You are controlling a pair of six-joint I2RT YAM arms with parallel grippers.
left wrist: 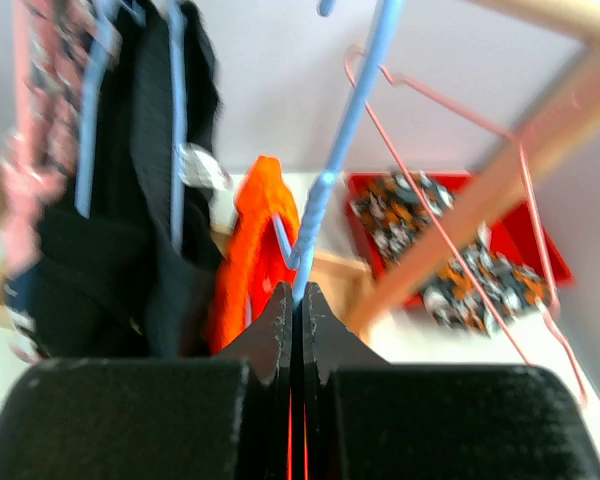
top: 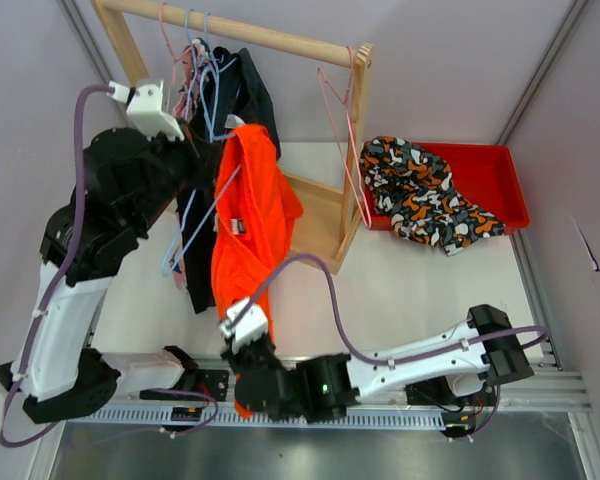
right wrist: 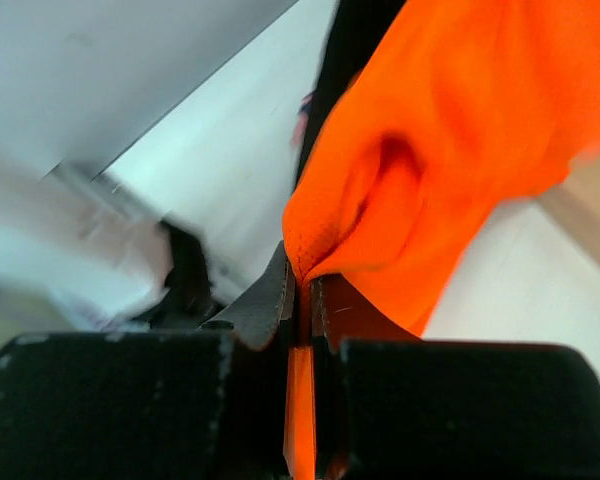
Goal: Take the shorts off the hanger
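The orange shorts (top: 250, 220) hang on a blue hanger (top: 202, 225) off the rack, in front of it. My left gripper (top: 195, 152) is shut on the hanger's wire; in the left wrist view the blue wire (left wrist: 340, 130) runs up out of my closed left gripper (left wrist: 300, 295), with the shorts (left wrist: 260, 240) beyond. My right gripper (top: 246, 355) is raised near the table's front edge, shut on the shorts' lower end. In the right wrist view the orange cloth (right wrist: 460, 130) is pinched in my right gripper (right wrist: 302, 285) and stretches up and away.
A wooden clothes rack (top: 280, 40) stands at the back with black garments (top: 230, 90) on hangers and an empty pink hanger (top: 340, 110). A red bin (top: 490, 175) at the right holds a patterned garment (top: 420, 200).
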